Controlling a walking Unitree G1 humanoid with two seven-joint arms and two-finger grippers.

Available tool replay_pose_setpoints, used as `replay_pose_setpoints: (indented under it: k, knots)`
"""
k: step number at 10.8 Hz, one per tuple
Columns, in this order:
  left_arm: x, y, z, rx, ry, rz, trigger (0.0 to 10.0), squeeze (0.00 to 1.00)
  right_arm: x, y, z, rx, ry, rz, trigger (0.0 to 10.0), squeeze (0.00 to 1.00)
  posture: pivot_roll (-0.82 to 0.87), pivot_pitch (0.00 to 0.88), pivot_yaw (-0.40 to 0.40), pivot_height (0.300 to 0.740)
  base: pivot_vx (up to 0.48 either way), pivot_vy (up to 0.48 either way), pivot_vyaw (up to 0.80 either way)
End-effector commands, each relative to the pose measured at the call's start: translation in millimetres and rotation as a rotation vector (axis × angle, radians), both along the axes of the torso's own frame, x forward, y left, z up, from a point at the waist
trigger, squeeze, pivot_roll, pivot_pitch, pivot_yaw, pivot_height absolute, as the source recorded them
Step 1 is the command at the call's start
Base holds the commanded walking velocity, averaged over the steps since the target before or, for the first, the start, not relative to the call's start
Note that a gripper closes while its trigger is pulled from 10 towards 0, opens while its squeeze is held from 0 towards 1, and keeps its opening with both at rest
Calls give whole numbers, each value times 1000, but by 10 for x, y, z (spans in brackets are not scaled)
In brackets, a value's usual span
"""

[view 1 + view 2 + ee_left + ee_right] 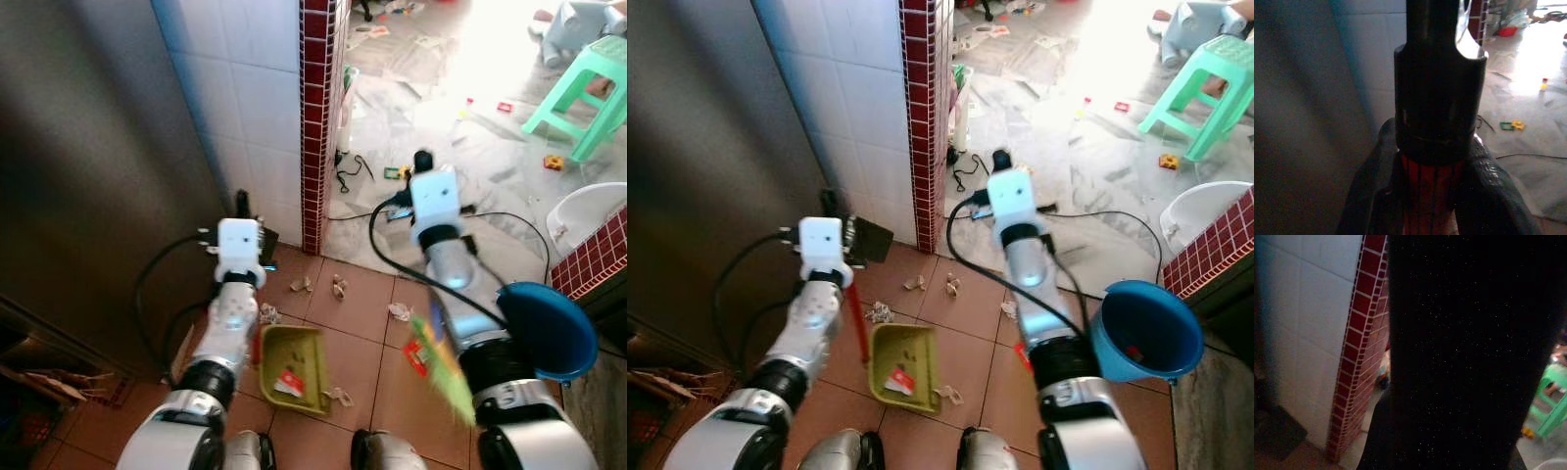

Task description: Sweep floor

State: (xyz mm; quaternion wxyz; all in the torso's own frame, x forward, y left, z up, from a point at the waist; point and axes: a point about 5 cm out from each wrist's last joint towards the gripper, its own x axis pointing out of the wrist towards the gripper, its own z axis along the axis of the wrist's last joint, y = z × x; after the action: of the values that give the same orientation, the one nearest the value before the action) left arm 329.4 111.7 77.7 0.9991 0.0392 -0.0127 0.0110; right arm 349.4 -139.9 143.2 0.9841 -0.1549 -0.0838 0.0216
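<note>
My left gripper [1432, 196] is clamped on the red handle [858, 328] of the green dustpan [904, 366], which rests on the terracotta tile floor [965, 338] by my feet with scraps in it. My right gripper [1000, 160] is closed on a broom handle; the broom head [443, 367] blurs beneath that arm. Paper bits [338, 286] lie ahead, a blue bucket [1151, 333] to the right.

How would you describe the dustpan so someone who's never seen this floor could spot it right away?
Start at the red-tiled pillar edge and drop to the terracotta floor tiles near the robot's feet. The dustpan lies there, on a red handle held by the left gripper. It is the olive-green tray with scraps inside, unlike the round blue bucket.
</note>
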Motion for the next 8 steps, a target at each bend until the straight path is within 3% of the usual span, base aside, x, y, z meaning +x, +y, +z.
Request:
replay_pose_setpoints:
  k: [1, 5, 6, 8]
  knots:
    - [-1, 39, 18, 52, -6, -8, 10000, 0, 13, 15, 39, 39, -6, -10, 10000, 0, -34, 157, 37, 740, 0, 0, 0]
    - [-27, -64, -75, 58, 95, -50, 10000, 0, 40, 186, -55, 355, 128, -39, 10000, 0, -50, 161, 45, 740, 0, 0, 0]
    - [-23, -76, -78, 60, 99, -58, 10000, 0, 46, 197, -54, 382, 139, -39, 10000, 0, -54, 161, 46, 740, 0, 0, 0]
    - [-29, -121, -102, 36, 127, -62, 10000, 0, 79, 279, 40, 534, 162, -24, 10000, 0, -64, 155, 44, 740, 0, 0, 0]
